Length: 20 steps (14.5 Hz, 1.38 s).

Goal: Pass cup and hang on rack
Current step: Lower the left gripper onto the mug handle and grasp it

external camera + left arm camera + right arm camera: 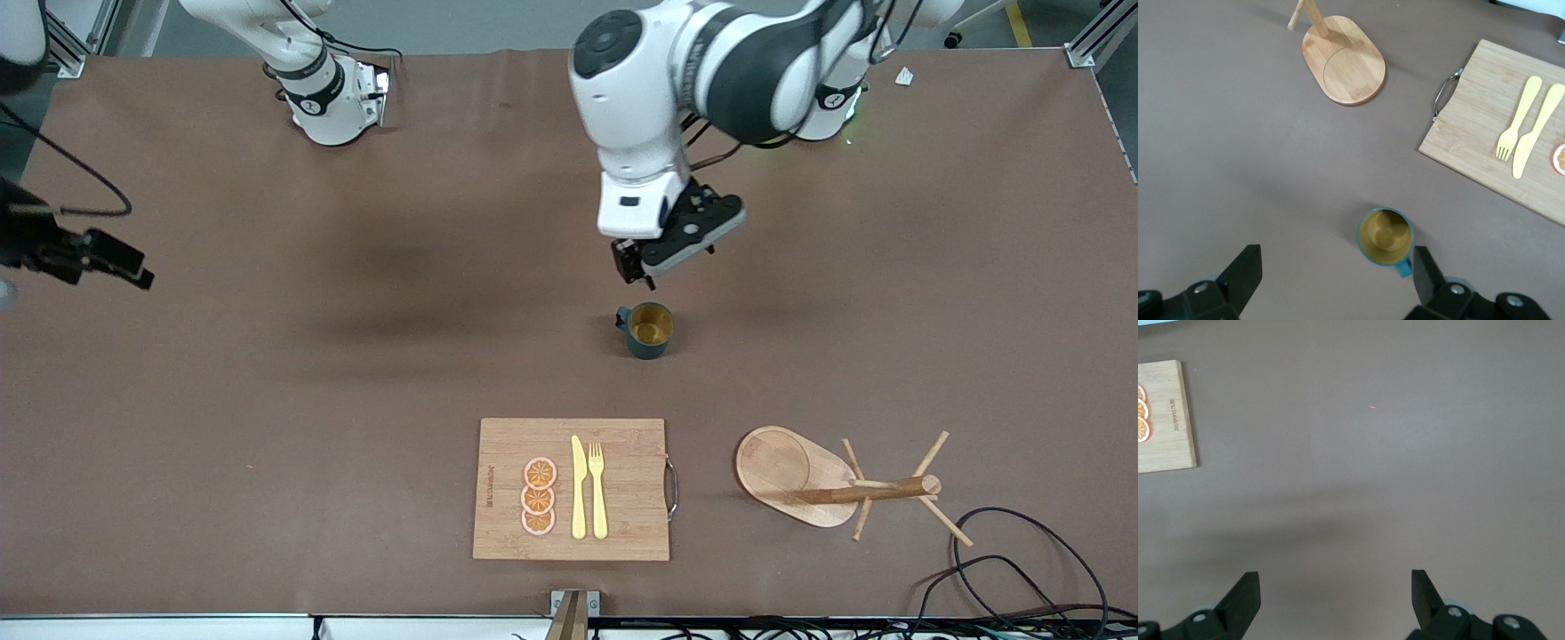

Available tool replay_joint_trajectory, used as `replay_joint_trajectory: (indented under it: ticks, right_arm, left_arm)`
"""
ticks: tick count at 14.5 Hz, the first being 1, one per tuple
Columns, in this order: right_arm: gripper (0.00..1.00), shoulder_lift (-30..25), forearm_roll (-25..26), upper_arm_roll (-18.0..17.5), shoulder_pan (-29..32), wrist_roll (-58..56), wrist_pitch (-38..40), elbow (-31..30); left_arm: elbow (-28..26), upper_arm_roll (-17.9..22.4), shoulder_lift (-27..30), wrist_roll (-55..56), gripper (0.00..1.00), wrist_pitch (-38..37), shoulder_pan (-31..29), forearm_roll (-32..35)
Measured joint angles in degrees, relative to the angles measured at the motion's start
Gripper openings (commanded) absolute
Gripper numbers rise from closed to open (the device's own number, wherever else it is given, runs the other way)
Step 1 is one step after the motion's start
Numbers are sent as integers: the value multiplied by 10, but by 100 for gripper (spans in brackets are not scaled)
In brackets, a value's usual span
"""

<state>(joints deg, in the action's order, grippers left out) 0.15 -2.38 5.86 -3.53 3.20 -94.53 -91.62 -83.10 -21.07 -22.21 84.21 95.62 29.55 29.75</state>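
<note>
The brown counter (267, 400) carries everything. The left arm reaches out from its base, bent down at the wrist, so the left claw (642, 267) hangs in the air well above the cup (650, 330), fingers (1245, 270) spread wide apart and holding nothing. The cup stands upright on the counter below that claw, handle toward the right arm's end. The right claw (107, 258) moves high over the counter at the right arm's end, its fingers (1245, 593) apart too. Nearer the front camera than the left claw sit the cutting board (622, 524) and, beside it, the rack (782, 471).
</note>
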Motion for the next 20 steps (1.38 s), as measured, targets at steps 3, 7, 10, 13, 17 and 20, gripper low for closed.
replay_joint_trajectory:
  ticks: [3, 7, 10, 13, 17, 20]
  right_arm:
    - [100, -39, 13, -5, -1, -2, 15, -16]
    - [100, -40, 15, -4, -1, -1, 21, 15]
    - [100, -34, 15, -5, -1, -1, 22, 15]
    - [100, -32, 15, -5, -1, -1, 22, 17]
    - [100, -32, 15, -8, -1, -1, 23, 20]
    - [100, -32, 15, -8, -1, -1, 25, 21]
  left_arm:
    - [-2, 1, -58, 139, 92, 0, 57, 72]
    - [-1, 4, -147, 280, 88, 0, 116, 147]
    - [0, 6, -197, 372, 83, 0, 138, 180]
    - [5, 18, -236, 445, 74, 0, 156, 190]
    - [29, 46, -276, 488, 72, 1, 175, 191]
    - [38, 63, -293, 489, 71, 1, 180, 191]
